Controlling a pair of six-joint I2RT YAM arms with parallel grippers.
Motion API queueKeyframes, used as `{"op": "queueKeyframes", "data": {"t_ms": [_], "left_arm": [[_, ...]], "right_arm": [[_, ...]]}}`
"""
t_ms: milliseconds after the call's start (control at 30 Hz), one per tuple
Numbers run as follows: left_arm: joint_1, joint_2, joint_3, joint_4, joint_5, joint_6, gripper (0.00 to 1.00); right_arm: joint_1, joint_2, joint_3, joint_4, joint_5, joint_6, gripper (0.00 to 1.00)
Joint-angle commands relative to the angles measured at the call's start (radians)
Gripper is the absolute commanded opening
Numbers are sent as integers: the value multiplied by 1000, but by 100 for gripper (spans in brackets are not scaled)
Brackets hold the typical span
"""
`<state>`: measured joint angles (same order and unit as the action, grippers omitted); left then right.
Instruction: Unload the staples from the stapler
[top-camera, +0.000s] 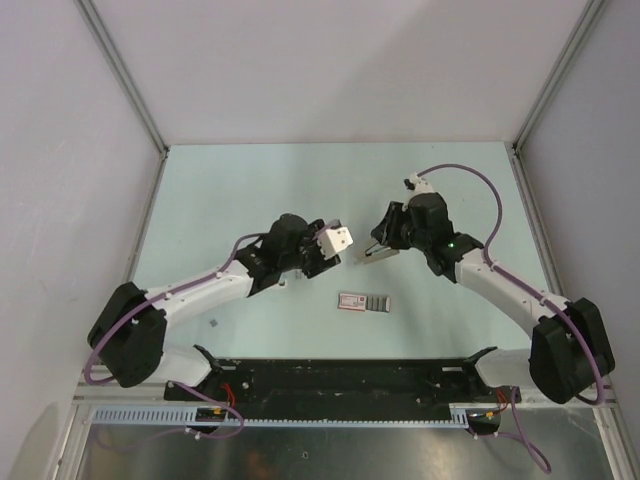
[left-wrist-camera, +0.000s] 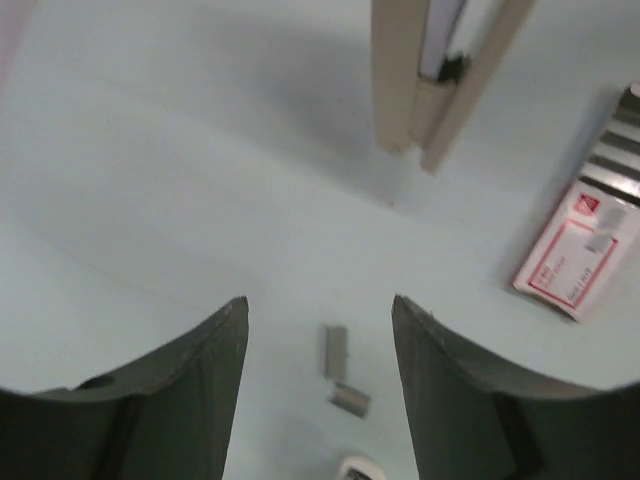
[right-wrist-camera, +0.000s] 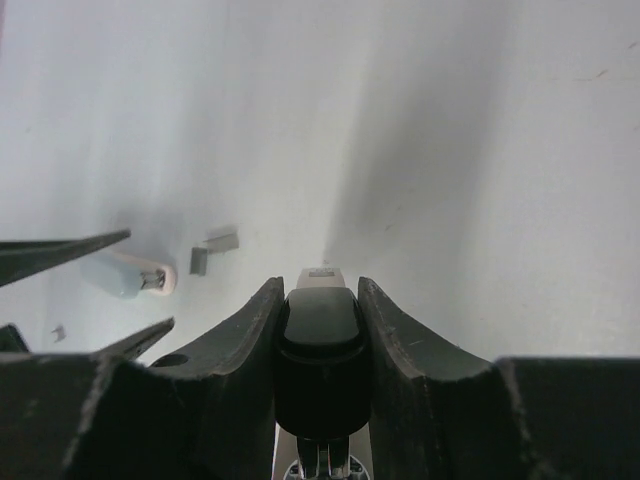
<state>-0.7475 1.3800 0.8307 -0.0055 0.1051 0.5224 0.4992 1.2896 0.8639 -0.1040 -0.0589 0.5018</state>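
Note:
My right gripper (right-wrist-camera: 320, 300) is shut on the small black stapler (right-wrist-camera: 318, 345) and holds it above the table; the stapler's silvery tip (right-wrist-camera: 322, 275) sticks out past the fingers. In the top view the stapler (top-camera: 366, 256) points left from the right gripper (top-camera: 385, 246). In the left wrist view it shows as two pale bars spread apart (left-wrist-camera: 398, 80). Two short grey staple strips (left-wrist-camera: 335, 352) lie on the table between the fingers of my open, empty left gripper (left-wrist-camera: 320, 315); they also show in the right wrist view (right-wrist-camera: 222, 240). The left gripper (top-camera: 322, 260) hovers just left of the stapler.
A flat pink-and-grey staple box (top-camera: 364, 302) lies on the table nearer the arm bases; it also shows in the left wrist view (left-wrist-camera: 577, 250). A small pale wedge (right-wrist-camera: 135, 278) lies beside the staple strips. Walls enclose the table at left, back and right.

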Motion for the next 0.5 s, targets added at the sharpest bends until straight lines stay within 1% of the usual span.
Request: {"op": "queueKeyframes", "data": {"t_ms": [0, 133, 300, 367, 467], "left_arm": [[63, -1, 60, -78, 89, -137, 65], [122, 24, 85, -88, 81, -162, 65], [143, 59, 87, -91, 47, -170, 65], [149, 64, 85, -93, 50, -177, 65], [160, 71, 85, -99, 56, -178, 66]], "right_arm": [[-4, 32, 105, 17, 118, -41, 0], [-6, 72, 124, 27, 162, -81, 0], [-11, 132, 183, 77, 226, -129, 0], [-5, 163, 209, 113, 281, -155, 0], [16, 216, 221, 217, 406, -214, 0]]}}
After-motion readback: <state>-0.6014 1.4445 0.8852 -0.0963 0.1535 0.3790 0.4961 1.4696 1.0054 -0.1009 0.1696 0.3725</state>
